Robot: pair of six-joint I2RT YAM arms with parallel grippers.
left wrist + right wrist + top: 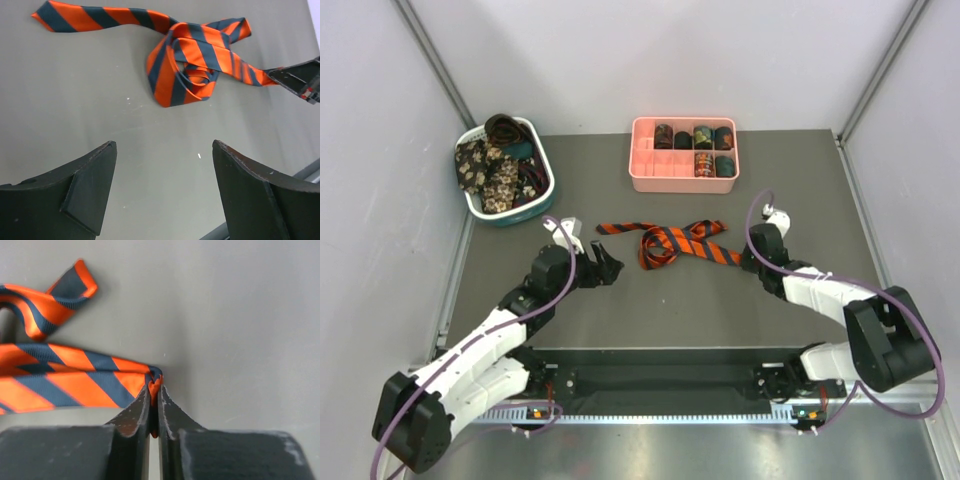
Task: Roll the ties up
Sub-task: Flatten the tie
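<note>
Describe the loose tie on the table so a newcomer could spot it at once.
On the table, look just in front of the pink tray. The striped tie lies there in a loose tangle, one end pinched in the right arm's fingers. It alone lies outside the tray and the basket, with bold orange-and-dark diagonal stripes.

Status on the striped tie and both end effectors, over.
Copy, right end effector shut on one end of the striped tie; left end effector open, clear of it. Tie loosely bunched, unrolled. Nothing in the way.
</note>
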